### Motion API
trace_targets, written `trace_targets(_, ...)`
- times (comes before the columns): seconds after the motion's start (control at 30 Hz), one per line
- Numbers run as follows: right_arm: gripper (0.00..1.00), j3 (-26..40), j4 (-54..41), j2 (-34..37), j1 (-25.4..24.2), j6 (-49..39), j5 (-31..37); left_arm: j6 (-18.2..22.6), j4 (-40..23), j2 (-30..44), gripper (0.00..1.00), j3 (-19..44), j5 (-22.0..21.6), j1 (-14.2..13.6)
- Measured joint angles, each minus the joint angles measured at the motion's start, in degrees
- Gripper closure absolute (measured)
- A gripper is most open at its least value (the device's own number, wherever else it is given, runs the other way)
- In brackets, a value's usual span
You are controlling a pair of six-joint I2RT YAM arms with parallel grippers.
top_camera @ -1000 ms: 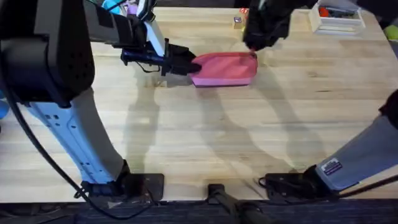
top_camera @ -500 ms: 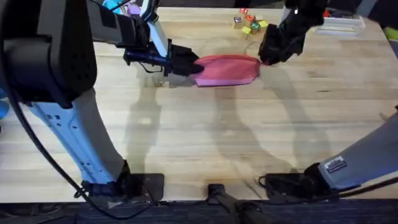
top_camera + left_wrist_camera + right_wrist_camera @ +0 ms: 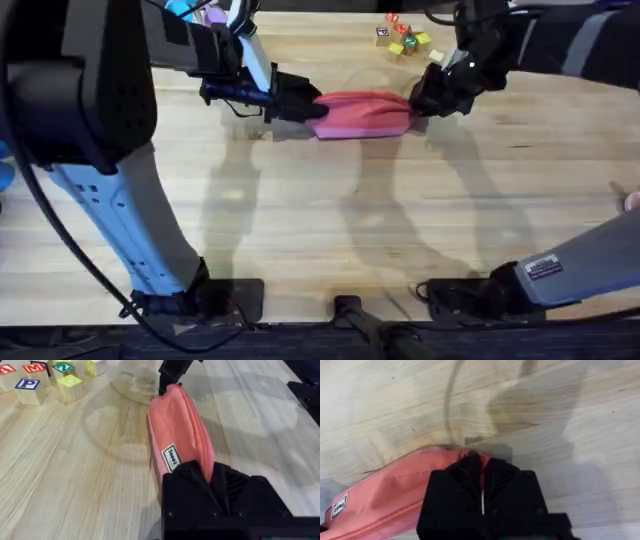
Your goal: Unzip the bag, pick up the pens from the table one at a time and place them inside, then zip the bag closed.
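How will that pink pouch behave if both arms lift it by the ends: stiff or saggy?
Probably saggy: the bag is soft fabric that creases where the left gripper pinches it. Probably light, since it looks fairly flat. The right gripper holds only a narrow bit of the far end, so that grip may slip under pull.

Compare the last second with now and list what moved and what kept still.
The right tool swung from behind the bag's far corner out to the right, then came down onto the bag's right end. The bag turned slightly and now looks flatter, stretched between the two arms. The left tool stayed clamped on the bag's left end, and the toy blocks did not move.
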Motion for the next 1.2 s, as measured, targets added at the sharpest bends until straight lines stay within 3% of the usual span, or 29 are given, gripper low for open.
trace_targets(0.3,0.962,-0.02,-1.39,-3.12,-0.11,-1.72,0.9,-0.02,-0.04,0.0,0.958,0.0,0.0,0.04)
trace_targets(0.5,0.118,-0.04,-5.45,-10.89,-1.03,-7.65,5.15,-0.02,-0.22,0.0,0.959,0.0,-0.09,0.57)
trace_targets(0.53,0.036,-0.04,-6.73,-12.36,-1.03,-8.97,5.61,-0.01,-0.22,0.0,0.959,-0.02,-0.09,0.57)
trace_targets(0.77,0.004,-0.04,-17.57,-20.22,-0.96,-14.98,6.68,-0.01,-0.21,0.0,0.959,-0.02,-0.11,0.57)
trace_targets(1.07,0.004,-0.04,-20.78,-21.65,-0.96,-16.59,6.81,0.0,-0.22,0.0,0.951,-0.02,-0.11,0.57)
trace_targets(1.1,0.004,-0.04,-20.8,-21.65,-0.96,-16.62,6.81,0.14,-0.19,0.0,0.896,-0.02,-0.11,0.57)
trace_targets(1.13,0.004,-0.04,-20.8,-21.65,-0.96,-16.65,6.81,-0.04,-0.24,0.0,0.78,-0.02,-0.07,0.61)
trace_targets(1.2,0.004,-0.04,-20.79,-21.65,-0.96,-16.79,6.81,-0.05,-0.25,0.0,0.48,-0.02,-0.03,0.82)
